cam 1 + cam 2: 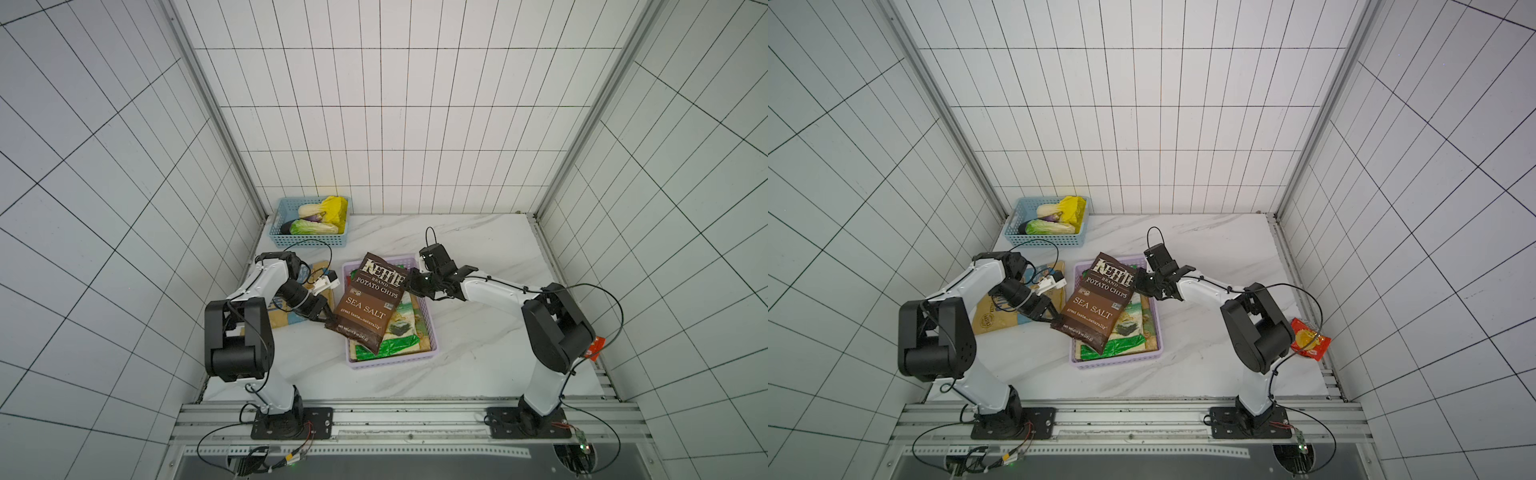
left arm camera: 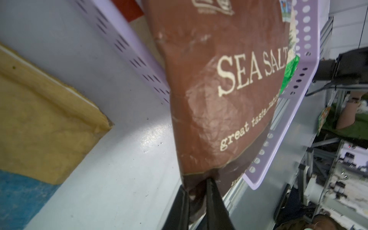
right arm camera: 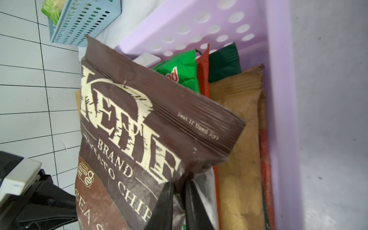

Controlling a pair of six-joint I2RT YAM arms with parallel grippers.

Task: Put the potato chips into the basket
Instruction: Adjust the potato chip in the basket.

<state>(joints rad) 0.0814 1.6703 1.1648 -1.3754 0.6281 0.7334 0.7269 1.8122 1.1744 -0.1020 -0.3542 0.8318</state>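
The Kettle bag (image 1: 370, 303) is brown and reads "KETTLE BRAND POTATO CHIPS", "SEA SALT" and "great taste...naturally". The right wrist view also shows "CERTIFIED GLUTEN FREE" and "Best If Used By:" on it.

It hangs tilted over the lilac basket (image 1: 433, 332) at the centre of both top views. Its lower left corner sticks out past the basket's left wall. Whether it touches the bags below cannot be told.

Inside the basket lie a bright green bag (image 3: 179, 73) showing the letters "od", a dark green bag (image 3: 223, 63), a tan bag (image 3: 239, 119) and a red-edged one between them.

The blue basket (image 1: 309, 242), at the upper left of the table, holds a cabbage (image 1: 313, 227), an eggplant (image 1: 312, 217) and a yellow item. A second tan bag (image 1: 1000, 316) with a blue patch lies flat left of the lilac basket, partly under the left arm. A red-orange packet (image 1: 1308, 338) sits at the table's right edge.

The left arm bends in from the lower left. The left claw (image 2: 197, 183) is closed, pinching the Kettle bag's bottom seam at its lower left corner. The right arm stretches in low from the lower right. The right claw (image 3: 179, 181) is closed on the bag's right edge, near the top seal.
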